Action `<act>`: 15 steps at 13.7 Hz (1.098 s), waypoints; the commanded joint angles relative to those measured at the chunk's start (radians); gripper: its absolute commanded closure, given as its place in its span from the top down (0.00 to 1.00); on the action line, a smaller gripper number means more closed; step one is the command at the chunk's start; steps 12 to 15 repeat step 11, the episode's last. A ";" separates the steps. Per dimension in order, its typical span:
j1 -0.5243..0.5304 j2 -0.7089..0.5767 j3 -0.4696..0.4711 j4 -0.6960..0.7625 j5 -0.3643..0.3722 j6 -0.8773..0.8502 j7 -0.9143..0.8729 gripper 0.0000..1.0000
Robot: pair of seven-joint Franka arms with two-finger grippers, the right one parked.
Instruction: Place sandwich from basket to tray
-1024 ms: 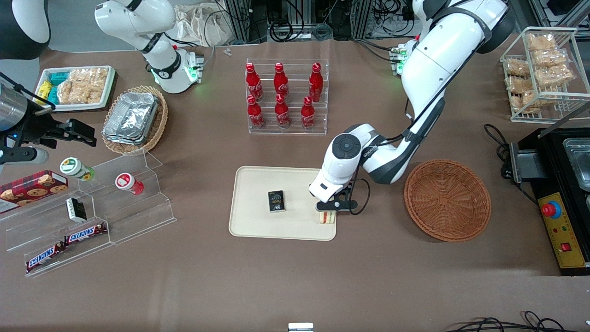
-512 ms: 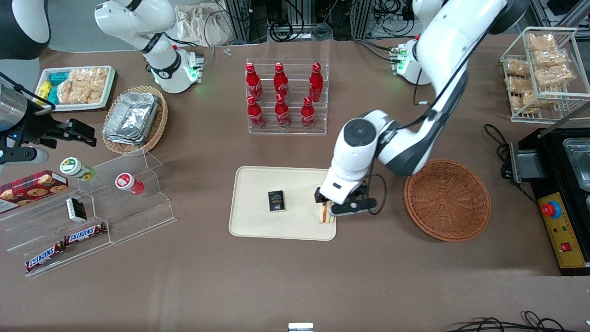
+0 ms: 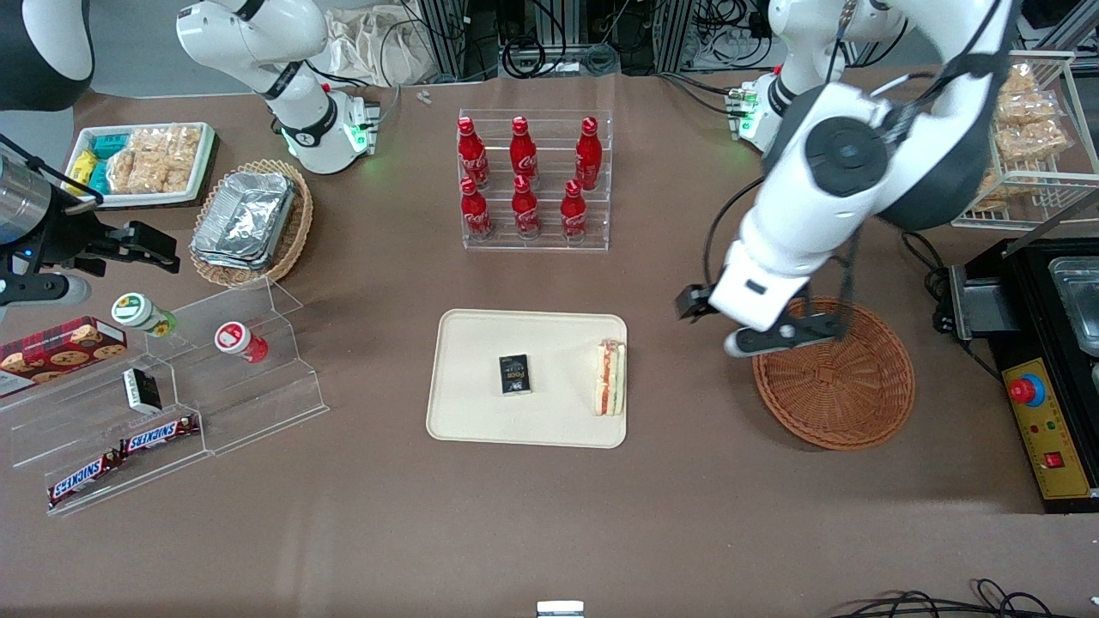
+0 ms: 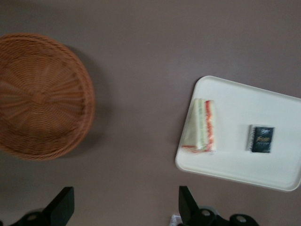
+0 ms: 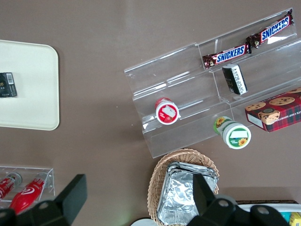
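The sandwich [image 3: 610, 378] lies on the cream tray [image 3: 481, 343], at the tray's edge toward the working arm's end of the table. It also shows in the left wrist view [image 4: 201, 126], lying on the tray [image 4: 244, 165]. The reddish-brown basket [image 3: 850, 395] is empty and also shows in the left wrist view [image 4: 37, 94]. My left gripper [image 3: 721, 330] is open and empty, raised high above the bare table between tray and basket; its spread fingers show in the wrist view [image 4: 124, 207].
A small black packet [image 3: 514, 375] lies in the tray's middle. A rack of red bottles [image 3: 532, 180] stands farther from the camera. A black machine [image 3: 1047, 360] and a wire snack rack [image 3: 1022, 129] stand at the working arm's end. An acrylic stand [image 3: 172, 386] lies toward the parked arm's end.
My left gripper let go of the sandwich on the tray, then rose and moved away toward the basket. The sandwich stays where it was set down.
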 commanded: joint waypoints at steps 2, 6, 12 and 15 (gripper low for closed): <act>0.006 -0.145 0.124 0.001 -0.068 -0.211 0.213 1.00; -0.023 -0.292 0.270 -0.017 -0.096 -0.391 0.427 1.00; -0.025 -0.307 0.305 0.001 -0.098 -0.389 0.429 1.00; -0.025 -0.307 0.305 0.001 -0.098 -0.389 0.429 1.00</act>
